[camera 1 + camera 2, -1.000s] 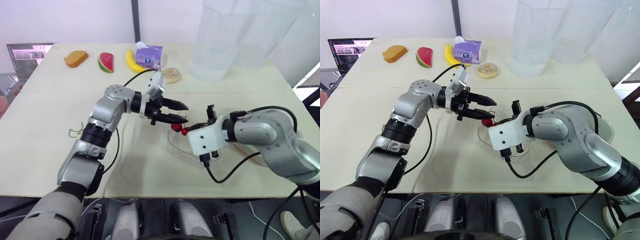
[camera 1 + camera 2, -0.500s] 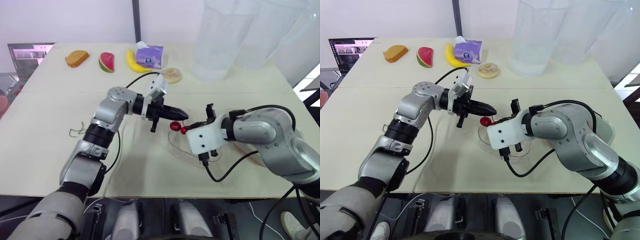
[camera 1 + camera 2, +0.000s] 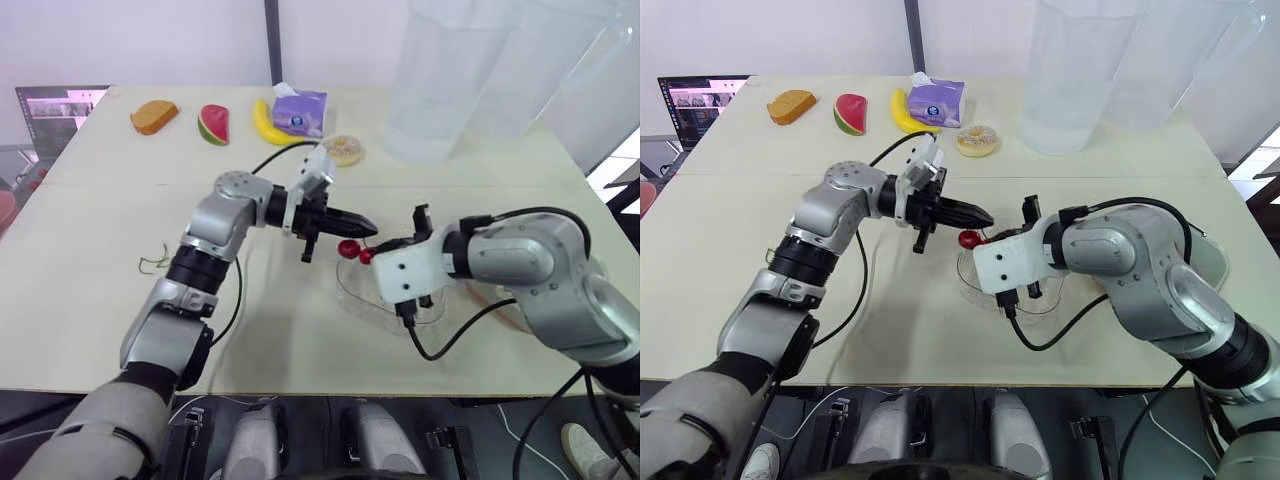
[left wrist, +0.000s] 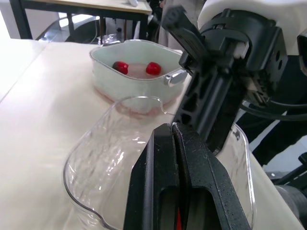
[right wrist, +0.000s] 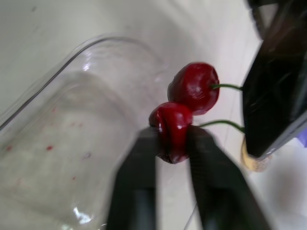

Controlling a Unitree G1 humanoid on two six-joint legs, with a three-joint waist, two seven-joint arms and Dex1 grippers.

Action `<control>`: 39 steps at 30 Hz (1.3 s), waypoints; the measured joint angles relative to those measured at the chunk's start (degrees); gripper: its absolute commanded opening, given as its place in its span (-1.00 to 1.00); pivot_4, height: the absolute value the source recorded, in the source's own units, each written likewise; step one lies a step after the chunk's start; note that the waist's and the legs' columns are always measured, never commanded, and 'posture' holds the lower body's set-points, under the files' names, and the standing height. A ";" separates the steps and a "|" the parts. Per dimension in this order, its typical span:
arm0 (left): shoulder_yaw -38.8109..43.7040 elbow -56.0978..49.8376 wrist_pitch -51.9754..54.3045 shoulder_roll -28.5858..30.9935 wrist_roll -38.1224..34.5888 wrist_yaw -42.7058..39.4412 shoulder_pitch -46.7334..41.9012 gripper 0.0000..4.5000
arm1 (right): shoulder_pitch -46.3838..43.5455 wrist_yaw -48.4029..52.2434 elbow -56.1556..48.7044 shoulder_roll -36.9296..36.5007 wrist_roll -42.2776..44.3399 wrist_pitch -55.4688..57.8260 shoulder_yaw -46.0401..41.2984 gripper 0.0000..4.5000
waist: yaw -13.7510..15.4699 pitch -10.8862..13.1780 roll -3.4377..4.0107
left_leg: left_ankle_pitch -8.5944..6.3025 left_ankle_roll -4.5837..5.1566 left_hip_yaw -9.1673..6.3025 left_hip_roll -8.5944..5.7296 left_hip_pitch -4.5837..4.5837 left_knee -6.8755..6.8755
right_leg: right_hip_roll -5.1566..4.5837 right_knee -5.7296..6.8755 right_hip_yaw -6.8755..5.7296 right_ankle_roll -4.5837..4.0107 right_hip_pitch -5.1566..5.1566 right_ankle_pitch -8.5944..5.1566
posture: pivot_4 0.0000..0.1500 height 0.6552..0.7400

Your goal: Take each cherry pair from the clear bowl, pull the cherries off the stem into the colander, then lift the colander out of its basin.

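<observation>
A pair of red cherries (image 3: 349, 248) hangs over the far left rim of the clear bowl (image 3: 385, 303). My left gripper (image 3: 370, 224) is shut on the green stems (image 5: 225, 87) just beside the fruit. My right gripper (image 5: 172, 143) is shut on the lower cherry (image 5: 171, 125); the other cherry (image 5: 194, 87) sits free above it, touching it. The two grippers meet tip to tip. The pale colander in its basin (image 4: 139, 72) stands beyond the bowl on my right side and holds two loose cherries (image 4: 152, 68).
A bread slice (image 3: 152, 116), watermelon wedge (image 3: 212, 125), banana (image 3: 265, 122), tissue pack (image 3: 298, 109) and doughnut (image 3: 344, 150) line the far side. Large clear tubs (image 3: 440, 80) stand at the back right. Bare stems (image 3: 150, 264) lie left of my left arm.
A second ago my left gripper was open at the cherries; it has since shut on the stems. The pair has risen slightly. My right gripper keeps its hold on the cherry.
</observation>
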 measured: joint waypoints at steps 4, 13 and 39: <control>1.04 0.22 0.84 0.41 -0.05 0.67 -0.06 -1.00 | 0.71 0.98 -0.81 0.45 2.96 4.58 -1.68 0.43 | 0.01 0.00 0.00 | 0.00 0.00 0.00 0.00 0.00 0.00 | -0.01 0.01 0.00 0.00 0.00 0.00 | 1.00 1.00; 4.81 -4.78 6.37 6.46 -3.47 0.53 -0.06 -1.00 | -4.16 2.41 -7.43 8.92 23.88 42.91 -22.71 0.43 | -0.15 0.00 0.01 | -0.01 0.01 -0.05 0.05 0.02 -0.01 | -0.02 0.09 -0.02 -0.01 0.00 0.01 | 1.00 1.00; 5.58 -18.58 14.62 10.76 -12.10 0.87 3.37 -1.00 | -6.07 -20.24 -2.71 25.27 49.16 63.45 -27.58 -0.16 | -0.19 -0.01 0.01 | -0.04 0.07 -0.03 -0.01 0.00 -0.02 | -0.02 0.11 -0.01 -0.01 -0.03 0.00 | 1.00 1.00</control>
